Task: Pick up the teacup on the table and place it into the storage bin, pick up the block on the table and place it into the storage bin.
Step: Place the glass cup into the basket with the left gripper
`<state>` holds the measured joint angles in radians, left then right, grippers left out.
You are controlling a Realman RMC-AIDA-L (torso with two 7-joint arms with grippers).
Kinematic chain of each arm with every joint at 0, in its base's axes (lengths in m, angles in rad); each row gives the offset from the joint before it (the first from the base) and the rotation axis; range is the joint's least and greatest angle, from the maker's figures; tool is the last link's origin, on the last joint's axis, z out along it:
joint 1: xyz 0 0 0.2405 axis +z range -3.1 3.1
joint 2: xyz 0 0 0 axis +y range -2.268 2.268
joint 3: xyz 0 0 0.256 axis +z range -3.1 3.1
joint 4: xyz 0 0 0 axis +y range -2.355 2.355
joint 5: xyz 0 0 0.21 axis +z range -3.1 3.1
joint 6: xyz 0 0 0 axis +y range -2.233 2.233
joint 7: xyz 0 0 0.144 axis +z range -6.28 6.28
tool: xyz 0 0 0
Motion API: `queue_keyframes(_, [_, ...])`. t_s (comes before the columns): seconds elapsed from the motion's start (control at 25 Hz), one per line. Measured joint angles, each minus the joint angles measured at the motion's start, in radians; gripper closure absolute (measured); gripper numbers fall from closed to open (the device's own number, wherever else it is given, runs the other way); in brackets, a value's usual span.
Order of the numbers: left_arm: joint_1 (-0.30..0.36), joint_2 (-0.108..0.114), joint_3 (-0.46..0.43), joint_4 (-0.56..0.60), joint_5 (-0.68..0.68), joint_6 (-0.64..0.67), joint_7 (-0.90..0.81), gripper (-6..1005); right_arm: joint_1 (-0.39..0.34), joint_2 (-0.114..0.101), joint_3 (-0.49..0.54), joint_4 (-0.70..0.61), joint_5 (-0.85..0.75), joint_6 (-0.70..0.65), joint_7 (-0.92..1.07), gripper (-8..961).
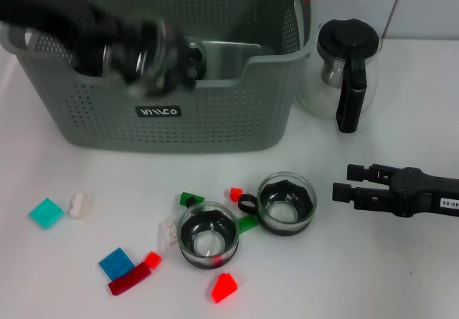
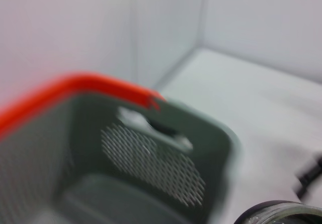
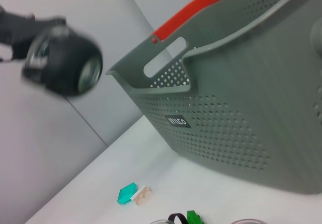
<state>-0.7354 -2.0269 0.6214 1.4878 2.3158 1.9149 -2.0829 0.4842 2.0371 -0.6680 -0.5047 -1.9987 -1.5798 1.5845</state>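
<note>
The grey perforated storage bin (image 1: 215, 122) (image 2: 151, 163) (image 3: 241, 118) stands at the back of the table. My left gripper (image 1: 154, 57) is blurred over the bin's near rim, shut on a glass teacup with a black base (image 3: 63, 65) whose rim (image 2: 282, 213) shows in the left wrist view. Two more teacups (image 1: 207, 235) (image 1: 287, 203) stand on the table in front. Around them lie several small blocks, among them a red one (image 1: 224, 287), a blue one (image 1: 115, 263) and a teal one (image 1: 46, 212) (image 3: 127, 193). My right gripper (image 1: 343, 181) rests open low at the right, beside the right teacup.
A glass jug with a black lid (image 1: 348, 68) stands right of the bin. A white block (image 1: 80, 204) (image 3: 141, 195) and green blocks (image 1: 190, 198) (image 3: 193, 217) lie close to the cups. A wall rises behind the bin.
</note>
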Motion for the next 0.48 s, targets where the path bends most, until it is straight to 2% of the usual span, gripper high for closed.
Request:
queue_keyframes(0.32, [-0.082,-0.009,0.091,-0.103,0.018,-0.333,-0.035,900,-0.005,0.001,0.005,0.000,0.000,0.003,0.000,39])
queue_keyframes(0.48, [-0.106,-0.011,0.195,-0.186,0.090,-0.552,-0.078,893,-0.002,0.001,0.005,0.000,0.001,0.000,0.000,39])
